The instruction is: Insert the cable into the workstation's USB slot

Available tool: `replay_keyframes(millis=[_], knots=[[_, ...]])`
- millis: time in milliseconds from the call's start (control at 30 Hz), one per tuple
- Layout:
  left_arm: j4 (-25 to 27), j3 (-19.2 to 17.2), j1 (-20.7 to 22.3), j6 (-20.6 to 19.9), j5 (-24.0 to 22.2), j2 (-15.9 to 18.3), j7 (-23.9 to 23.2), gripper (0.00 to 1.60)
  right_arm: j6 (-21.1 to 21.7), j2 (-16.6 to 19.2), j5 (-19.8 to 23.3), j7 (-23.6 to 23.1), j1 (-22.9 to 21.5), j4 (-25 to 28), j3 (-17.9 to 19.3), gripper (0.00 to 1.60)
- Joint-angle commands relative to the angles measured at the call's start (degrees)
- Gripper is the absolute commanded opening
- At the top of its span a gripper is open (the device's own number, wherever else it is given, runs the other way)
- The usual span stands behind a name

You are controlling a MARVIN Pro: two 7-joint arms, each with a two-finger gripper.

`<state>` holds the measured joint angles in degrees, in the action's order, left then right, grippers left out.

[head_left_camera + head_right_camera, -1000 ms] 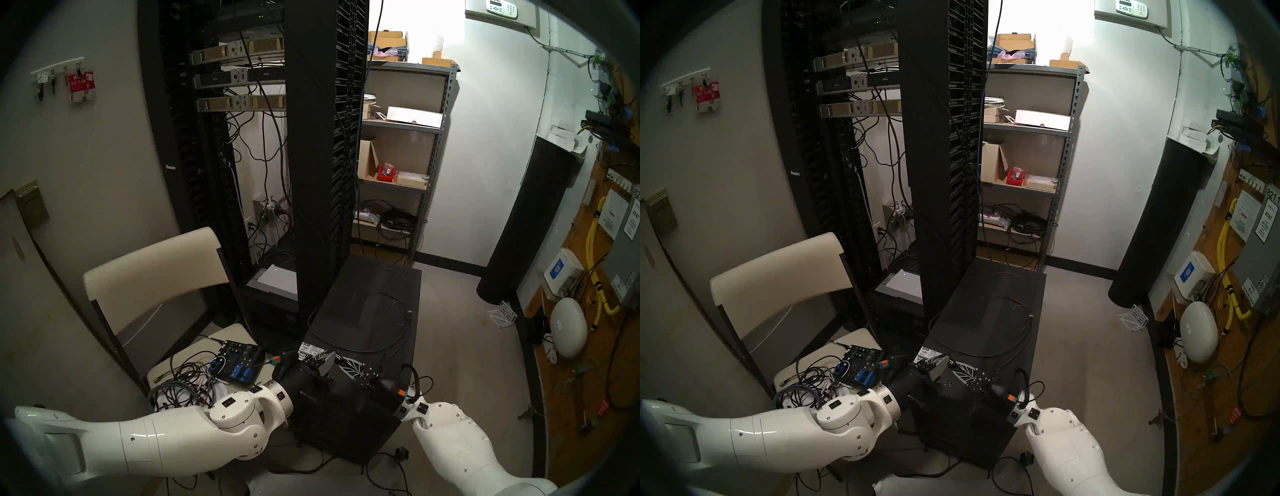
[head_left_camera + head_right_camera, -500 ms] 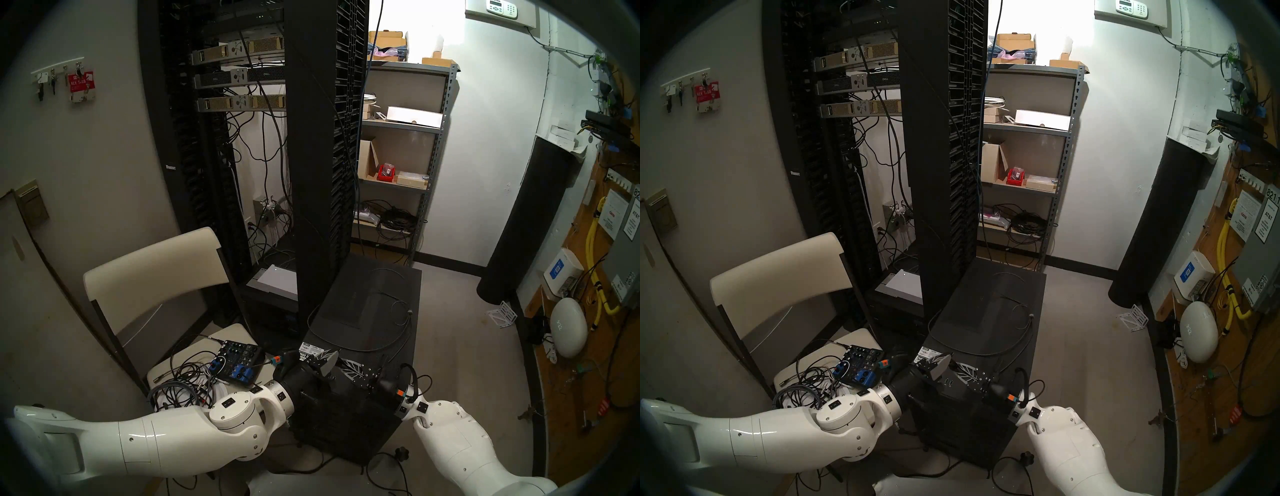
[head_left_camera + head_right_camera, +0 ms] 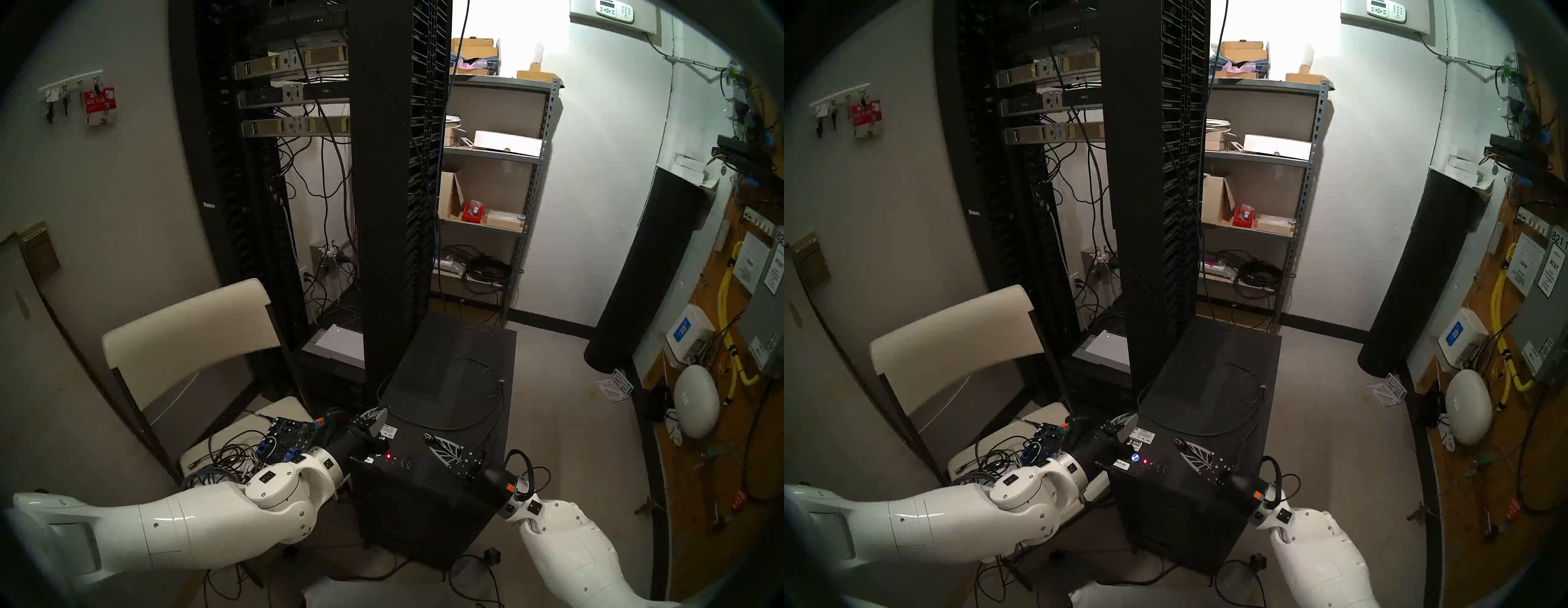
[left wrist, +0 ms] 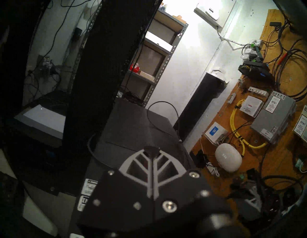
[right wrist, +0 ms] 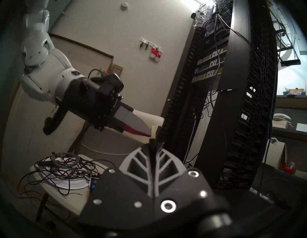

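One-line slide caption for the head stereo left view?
Both shut end effectors, left and right, flank black tower workstation; thin grey cable lies on top.

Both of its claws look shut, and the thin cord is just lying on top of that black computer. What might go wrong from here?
1. The cable lies in loose loops on the workstation; either arm sweeping across could drag it off the edge.
2. The plug in the right gripper's tips is small, so it may slip or get pushed away.
3. The left gripper hangs near the lit buttons; a bump might press one.
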<state>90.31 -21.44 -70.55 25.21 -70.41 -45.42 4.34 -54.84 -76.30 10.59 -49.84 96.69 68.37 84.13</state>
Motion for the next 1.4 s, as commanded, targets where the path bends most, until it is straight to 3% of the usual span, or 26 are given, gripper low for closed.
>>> replay_keyframes(millis=[0, 400, 633, 667, 833, 1233, 1333, 1367], knots=[[-1.21, -0.22, 0.24, 0.93, 0.18, -0.85, -0.68, 0.00, -0.16, -0.35, 3.30, -2.91, 3.16, 5.39, 0.04, 0.00], [-2.44, 0.20, 0.35, 1.08, 0.85, -1.82, -1.15, 0.00, -0.16, -0.22, 5.22, -4.27, 3.92, 6.97, 0.23, 0.00], [-0.89, 0.70, 0.86, -0.09, 1.59, -1.19, -2.40, 0.00, -0.16, -0.12, 0.96, -1.95, -0.12, 2.37, 1.05, 0.00], [-0.87, 0.70, 0.86, -0.11, 1.59, -1.17, -2.42, 0.18, -0.16, 0.08, 1.17, -1.86, -0.86, 1.59, 0.85, 0.00], [-0.90, 0.66, 0.82, -0.11, 1.64, -1.19, -2.48, 0.18, -0.12, 1.33, -1.84, -0.72, -4.01, -0.19, 1.16, 0.00], [-1.01, 0.54, 0.74, -0.24, 1.77, -1.27, -2.62, 0.18, 10.56, 4.42, -9.16, -1.66, -12.09, -2.42, 2.10, 0.00], [-1.03, 0.52, 0.74, -0.27, 1.79, -1.28, -2.64, 0.18, 13.66, 5.29, -12.40, -1.87, -11.90, -0.52, 2.69, 0.00], [-1.03, 0.51, 0.73, -0.28, 1.79, -1.28, -2.65, 0.18, 14.17, 5.54, -13.54, -2.68, -14.88, -3.12, 1.77, 0.00]])
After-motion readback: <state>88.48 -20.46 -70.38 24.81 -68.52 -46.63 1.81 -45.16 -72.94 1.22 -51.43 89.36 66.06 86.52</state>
